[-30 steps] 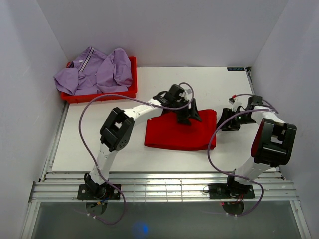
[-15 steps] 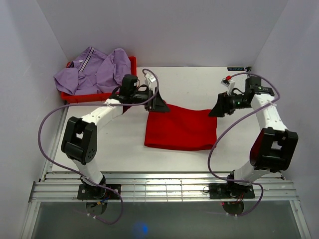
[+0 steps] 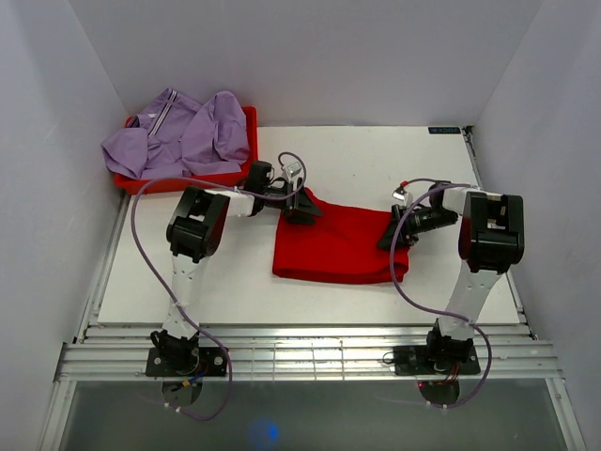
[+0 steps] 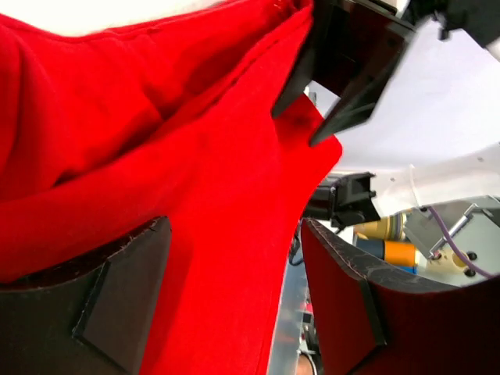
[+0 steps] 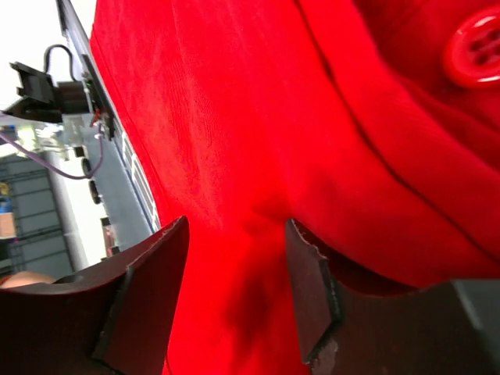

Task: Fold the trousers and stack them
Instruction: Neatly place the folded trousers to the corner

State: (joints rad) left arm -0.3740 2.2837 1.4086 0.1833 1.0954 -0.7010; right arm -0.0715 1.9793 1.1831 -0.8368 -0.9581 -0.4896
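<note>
The red trousers [image 3: 338, 246] lie folded into a rectangle in the middle of the white table [image 3: 235, 272]. My left gripper [image 3: 302, 209] sits at their far left corner, where the cloth is bunched up. In the left wrist view its jaws [image 4: 234, 305] stand open over the red cloth [image 4: 156, 156], with a gap beside the right finger [image 4: 367, 312]. My right gripper [image 3: 390, 235] is at the trousers' right edge. Its jaws [image 5: 234, 289] stand apart with red cloth [image 5: 234, 141] filling the space between them. A red button [image 5: 473, 47] shows nearby.
A red bin [image 3: 188, 178] at the far left corner of the table holds a crumpled purple garment [image 3: 178, 136]. Grey walls close in the left, back and right sides. A slatted metal rail [image 3: 310, 352] runs along the near edge.
The left gripper swung out toward the bin and came back onto the trousers' far left corner, which now bunches up. The right gripper rose, then dropped onto the right edge.
</note>
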